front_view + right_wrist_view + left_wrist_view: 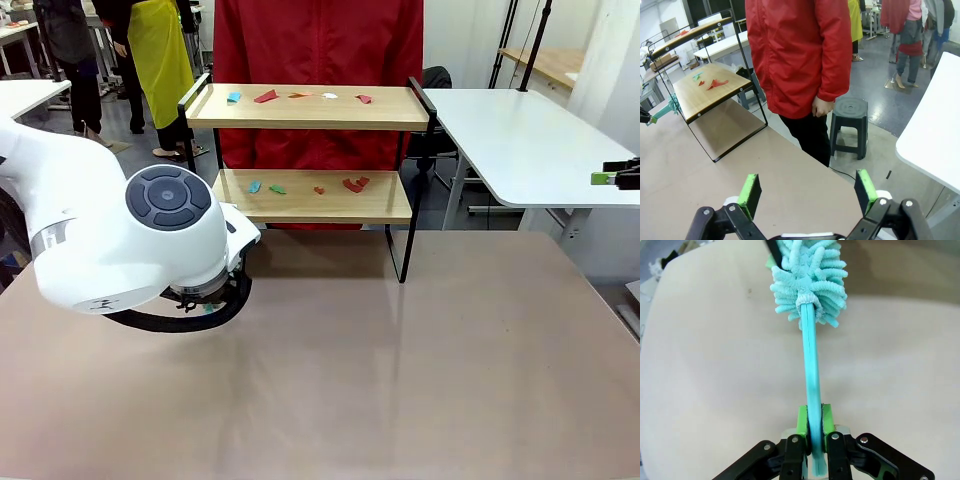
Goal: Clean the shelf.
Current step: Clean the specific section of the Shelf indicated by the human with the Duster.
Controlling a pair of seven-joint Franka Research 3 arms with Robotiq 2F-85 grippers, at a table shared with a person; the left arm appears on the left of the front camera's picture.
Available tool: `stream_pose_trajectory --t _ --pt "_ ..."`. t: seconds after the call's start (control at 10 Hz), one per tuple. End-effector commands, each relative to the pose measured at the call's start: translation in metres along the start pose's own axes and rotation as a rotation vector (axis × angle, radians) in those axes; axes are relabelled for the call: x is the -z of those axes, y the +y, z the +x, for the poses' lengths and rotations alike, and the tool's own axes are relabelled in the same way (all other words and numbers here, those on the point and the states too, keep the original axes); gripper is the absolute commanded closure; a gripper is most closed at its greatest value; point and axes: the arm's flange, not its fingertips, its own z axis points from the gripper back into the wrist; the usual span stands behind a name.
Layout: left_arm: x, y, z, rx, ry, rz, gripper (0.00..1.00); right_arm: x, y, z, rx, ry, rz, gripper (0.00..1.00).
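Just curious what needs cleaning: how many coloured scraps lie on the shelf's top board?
5, in a row on the top board: blue scrap leftmost, then red scrap, orange scrap, white scrap, pink-red scrap rightmost. Tiny bits may escape the view.

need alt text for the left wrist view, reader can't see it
The left tool is shut on the thin handle of a turquoise duster, green pads clamping it on both sides. The handle runs up to a fluffy head at the top of the picture, above a beige table.
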Motion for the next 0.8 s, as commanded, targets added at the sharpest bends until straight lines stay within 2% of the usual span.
stream_pose_trajectory --t 0.0,0.5,0.7 --pt "-0.010 0.013 -0.002 0.081 0.019 -0.146 0.87 0.000 0.002 0.001 -0.003 0.002 0.001 0.00" --pt "-0.029 0.065 0.005 0.331 0.055 -0.328 0.87 0.000 0.002 0.001 -0.003 0.002 0.001 0.00" --pt "-0.040 0.088 0.009 0.415 0.079 -0.443 0.87 0.000 0.002 0.001 -0.003 0.002 0.001 0.00"
